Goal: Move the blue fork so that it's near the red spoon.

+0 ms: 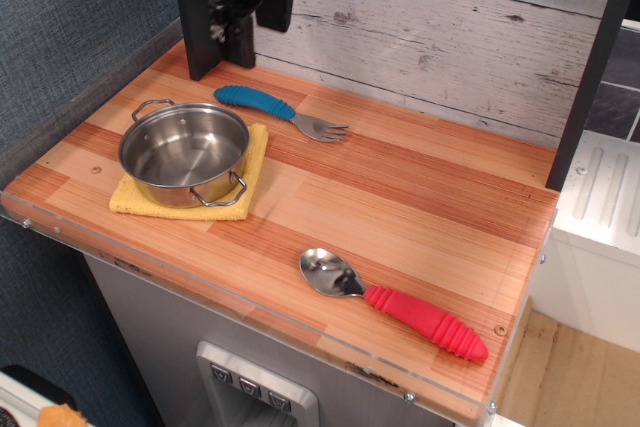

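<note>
The blue fork (268, 107) lies flat at the back of the wooden table (420, 197), blue handle to the left, silver tines to the right. The red spoon (400, 305) lies near the front right edge, silver bowl to the left, red handle to the right. The two are far apart. My black gripper (255, 25) hangs above the back left of the table, above and slightly behind the fork's handle, clear of it. Its fingers stand apart and hold nothing.
A steel pot (185, 152) sits on a yellow cloth (135, 202) at the left, just in front of the fork. A black post (192, 42) stands at the back left, another (592, 67) at the right. A plank wall runs behind.
</note>
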{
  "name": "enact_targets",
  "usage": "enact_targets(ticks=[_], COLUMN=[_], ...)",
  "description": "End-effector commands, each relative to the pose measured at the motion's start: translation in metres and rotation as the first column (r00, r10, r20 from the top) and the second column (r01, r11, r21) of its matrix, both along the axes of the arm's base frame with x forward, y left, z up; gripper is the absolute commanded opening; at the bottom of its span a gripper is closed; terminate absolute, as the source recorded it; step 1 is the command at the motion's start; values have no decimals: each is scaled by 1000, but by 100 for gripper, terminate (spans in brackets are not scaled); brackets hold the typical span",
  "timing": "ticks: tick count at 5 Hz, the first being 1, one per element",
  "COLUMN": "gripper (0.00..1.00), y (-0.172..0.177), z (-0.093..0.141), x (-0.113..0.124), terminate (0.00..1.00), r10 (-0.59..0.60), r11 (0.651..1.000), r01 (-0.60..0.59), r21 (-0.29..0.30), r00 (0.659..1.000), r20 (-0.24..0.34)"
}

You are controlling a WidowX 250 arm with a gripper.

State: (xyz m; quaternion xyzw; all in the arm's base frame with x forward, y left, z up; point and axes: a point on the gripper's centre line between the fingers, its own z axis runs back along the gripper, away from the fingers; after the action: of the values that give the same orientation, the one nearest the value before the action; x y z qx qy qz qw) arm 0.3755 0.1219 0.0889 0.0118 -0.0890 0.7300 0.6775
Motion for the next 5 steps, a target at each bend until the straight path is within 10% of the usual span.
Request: enact_targets(ticks=[1, 5], gripper=[100, 100], y=[16, 19], z=[-10, -46], x=[3, 9], terminate=[0, 0], r10=[18, 52], r11=[1000, 998], r01=[-18, -53], r21=[-17, -27], r00=[1000, 998], r20=[9, -17])
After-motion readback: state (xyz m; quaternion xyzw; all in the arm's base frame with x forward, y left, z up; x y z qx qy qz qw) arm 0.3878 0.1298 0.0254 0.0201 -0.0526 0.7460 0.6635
